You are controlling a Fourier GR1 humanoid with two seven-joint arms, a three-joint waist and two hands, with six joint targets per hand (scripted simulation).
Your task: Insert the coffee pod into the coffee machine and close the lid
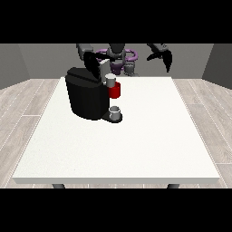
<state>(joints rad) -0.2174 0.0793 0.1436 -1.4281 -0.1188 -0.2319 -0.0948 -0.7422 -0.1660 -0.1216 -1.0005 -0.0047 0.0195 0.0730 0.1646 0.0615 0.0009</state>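
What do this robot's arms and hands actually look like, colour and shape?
Both hands are black: the hand at the view's left and the hand at the view's right, which ends in thin, pointed fingers. The arms are dark grey and blocky. No cables or markings can be made out.

Coffee machine (86,97): black, bulky, upright, directly below robot hand at view's left (94,65); red part at front, small grey cup (115,113) on its base. Lid (96,68): pale grey, raised, touching that robot hand. Coffee pod (110,80): small, pale, just below and beside same robot hand, atop red part.
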